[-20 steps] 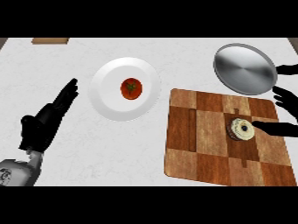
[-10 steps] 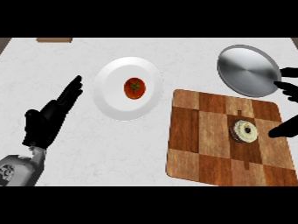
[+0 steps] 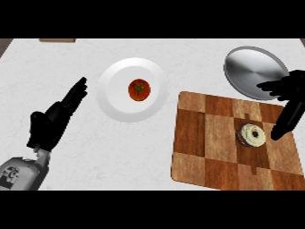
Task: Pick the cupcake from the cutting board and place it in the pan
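Raised off the cupcake (image 3: 252, 134) since a second ago, right hand (image 3: 298, 96) open beside it – cupcake left on cutting board (image 3: 207, 147), pan (image 3: 255, 71) behind, left hand (image 3: 57, 117) open, plate (image 3: 115, 91) on white table (image 3: 115, 165) – dark floor at corners.

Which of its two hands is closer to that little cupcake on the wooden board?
The right hand: its fingers hang just right of the cupcake, not touching it. The left hand rests open far across the counter, beyond the white plate.

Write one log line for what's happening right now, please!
right hand: open, beside cupcake | cupcake: on cutting board | pan: empty | left hand: resting
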Action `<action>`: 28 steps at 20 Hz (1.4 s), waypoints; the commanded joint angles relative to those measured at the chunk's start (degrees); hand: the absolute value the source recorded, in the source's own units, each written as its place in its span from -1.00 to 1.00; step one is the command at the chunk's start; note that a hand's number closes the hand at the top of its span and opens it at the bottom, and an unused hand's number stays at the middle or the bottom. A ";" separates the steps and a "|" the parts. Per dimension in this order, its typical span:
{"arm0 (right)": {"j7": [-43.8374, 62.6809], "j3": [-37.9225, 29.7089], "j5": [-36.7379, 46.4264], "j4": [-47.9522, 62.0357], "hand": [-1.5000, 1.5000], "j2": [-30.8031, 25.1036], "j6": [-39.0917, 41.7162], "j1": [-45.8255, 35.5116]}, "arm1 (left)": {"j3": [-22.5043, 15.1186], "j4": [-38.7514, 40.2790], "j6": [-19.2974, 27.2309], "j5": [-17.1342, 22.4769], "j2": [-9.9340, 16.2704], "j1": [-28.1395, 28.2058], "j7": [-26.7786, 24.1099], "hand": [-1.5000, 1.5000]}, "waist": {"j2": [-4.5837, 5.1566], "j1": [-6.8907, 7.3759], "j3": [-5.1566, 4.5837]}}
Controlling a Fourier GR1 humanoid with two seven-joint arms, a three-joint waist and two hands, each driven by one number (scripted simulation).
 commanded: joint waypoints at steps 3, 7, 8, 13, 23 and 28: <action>12.27 1.48 -2.82 1.45 -1.00 5.28 4.37 -5.56 | 4.36 1.45 -4.01 1.71 2.13 1.18 -2.11 0.00 | -0.21 -0.84 0.03; 8.41 3.12 2.35 2.92 -1.00 5.29 3.81 -3.80 | 2.85 -0.46 -0.89 -1.45 -0.58 0.27 2.40 0.00 | -0.18 -1.04 0.09; 11.83 1.42 -0.98 -0.70 -1.00 2.57 5.90 -3.53 | 1.82 -1.27 -1.56 -2.11 -0.90 2.49 0.51 0.00 | -0.36 -1.43 0.06; 13.18 5.04 2.21 -1.11 -1.00 6.95 2.61 -2.75 | 1.42 1.94 -0.63 -4.26 -3.86 -1.42 1.25 0.00 | -0.23 -1.80 0.05; 10.44 2.36 6.67 -0.66 -1.00 6.04 3.31 0.56 | 6.37 -0.58 -4.20 -3.79 -2.84 0.80 1.01 0.00 | -0.21 -1.27 0.09; 9.47 3.57 10.71 -3.48 -1.00 9.22 0.85 5.50 | 4.88 -5.09 -4.00 -5.62 -4.57 6.01 1.06 0.00 | -0.28 -1.27 0.08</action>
